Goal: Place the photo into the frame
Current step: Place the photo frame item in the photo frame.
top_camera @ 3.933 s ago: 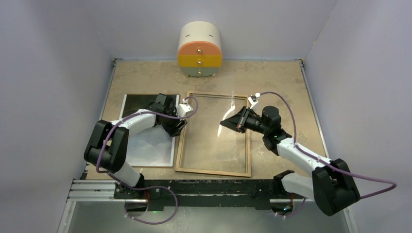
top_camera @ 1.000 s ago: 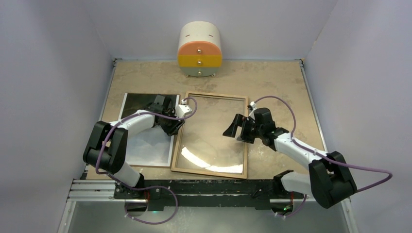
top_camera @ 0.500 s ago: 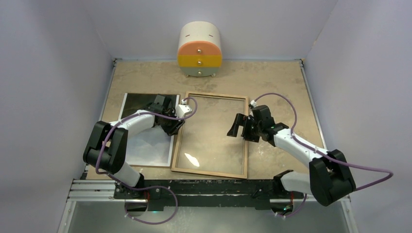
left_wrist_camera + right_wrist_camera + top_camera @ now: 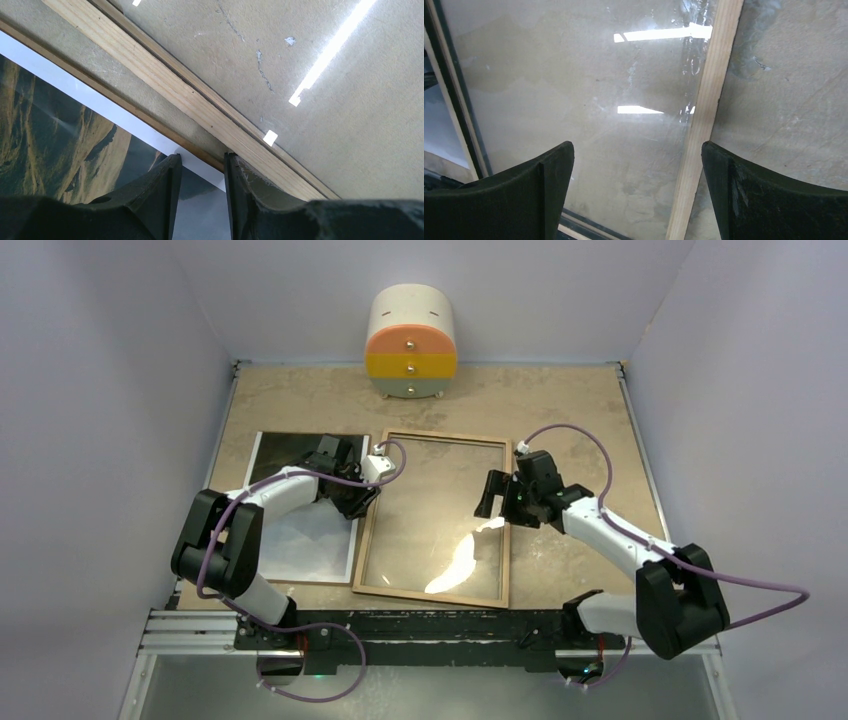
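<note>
Drawer unit blocks the far edge; bare table lies open right of the frame

Lying flat, back up: frame, light wood rails around a clear glass pane catching glare. Just beside its left rail, flat, face up: photo, dusky mountain landscape, white-edged.

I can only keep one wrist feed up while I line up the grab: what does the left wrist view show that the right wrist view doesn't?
Left wrist only: the photo's mountain print, with the left hand narrowly open over its white edge, beside the frame. Right wrist only: the right hand wide open above the frame's right rail, and the stretch of table outside that rail. Both: the frame's light wooden back and its glass pane.
</note>
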You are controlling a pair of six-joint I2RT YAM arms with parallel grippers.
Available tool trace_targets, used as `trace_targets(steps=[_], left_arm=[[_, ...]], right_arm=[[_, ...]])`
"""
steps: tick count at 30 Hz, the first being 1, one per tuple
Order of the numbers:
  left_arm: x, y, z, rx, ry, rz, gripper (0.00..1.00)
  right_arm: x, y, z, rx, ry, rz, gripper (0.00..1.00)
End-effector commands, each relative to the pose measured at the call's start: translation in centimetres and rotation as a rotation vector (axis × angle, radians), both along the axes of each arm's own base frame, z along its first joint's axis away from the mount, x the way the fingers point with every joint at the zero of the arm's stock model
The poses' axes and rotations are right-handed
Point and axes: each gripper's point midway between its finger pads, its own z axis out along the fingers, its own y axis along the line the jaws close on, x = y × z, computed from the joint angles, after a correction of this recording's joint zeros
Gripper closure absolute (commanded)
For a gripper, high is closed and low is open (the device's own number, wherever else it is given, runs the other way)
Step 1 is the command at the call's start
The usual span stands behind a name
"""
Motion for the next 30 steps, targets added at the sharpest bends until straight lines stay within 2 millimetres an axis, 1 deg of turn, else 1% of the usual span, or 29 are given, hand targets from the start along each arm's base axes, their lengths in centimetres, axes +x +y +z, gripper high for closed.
trace_targets(steps=[1, 6, 9, 11, 12, 13, 14, 15, 16, 17, 18, 19, 21, 25, 28, 30], left_arm=[[-0.2, -1.1, 0.1, -0.045, 0.005, -0.027, 0.61], [0.0, -1.2, 0.4, -0.047, -0.001, -0.025, 0.61], [0.0, -1.2, 0.7, -0.048, -0.009, -0.026, 0.61], [-0.1, -1.2, 0.7, -0.045, -0.01, -0.029, 0.61], [-0.2, -1.2, 0.8, -0.045, -0.01, -0.029, 0.61], [-0.2, -1.2, 0.8, -0.046, -0.009, -0.03, 0.61], [-0.3, -1.2, 0.8, -0.047, -0.007, -0.03, 0.61], [-0.4, -1.2, 0.7, -0.05, -0.004, -0.03, 0.61], [-0.4, -1.3, 0.6, -0.052, -0.001, -0.032, 0.61], [-0.6, -1.4, 0.4, -0.05, 0.004, -0.034, 0.61], [-0.7, -1.6, 0.2, -0.047, 0.009, -0.038, 0.61], [-0.9, -1.8, 0.1, -0.045, 0.01, -0.044, 0.62], [-1.0, -2.3, 0.1, -0.044, 0.006, -0.051, 0.62], [-1.1, -3.3, 0.2, -0.045, 0.002, -0.067, 0.62], [-1.1, -3.6, 0.2, -0.047, 0.0, -0.072, 0.62], [-1.2, -3.6, 0.1, -0.044, -0.002, -0.073, 0.62]], right_arm=[[0.0, -0.8, 0.9, -0.042, -0.016, -0.014, 0.01], [0.1, -1.0, 1.0, -0.045, -0.015, -0.034, 0.01], [-0.1, -0.3, 1.9, 0.005, -0.031, -0.022, 0.02], [0.4, -0.2, 2.8, 0.018, -0.076, -0.028, 0.09], [0.2, 0.2, 3.0, 0.042, -0.074, -0.026, 0.13], [-0.2, 0.3, 2.9, 0.056, -0.061, -0.029, 0.2], [-0.6, 0.1, 2.5, 0.058, -0.047, -0.04, 0.24], [-0.8, -0.1, 2.2, 0.052, -0.04, -0.053, 0.26], [-1.1, -0.5, 1.9, 0.041, -0.029, -0.066, 0.27], [-1.7, -0.4, 1.6, 0.054, 0.004, -0.083, 0.25], [-1.5, -0.6, 1.6, 0.056, 0.002, -0.099, 0.19], [-1.3, -0.9, 1.6, 0.056, -0.003, -0.117, 0.14], [-0.4, -1.2, 2.0, 0.071, -0.013, -0.132, 0.09], [0.9, -1.6, 2.0, 0.105, 0.0, -0.142, 0.1], [2.0, -3.0, 2.0, 0.075, -0.002, -0.165, 0.1], [2.9, -3.5, 2.6, 0.072, -0.023, -0.172, 0.1]])
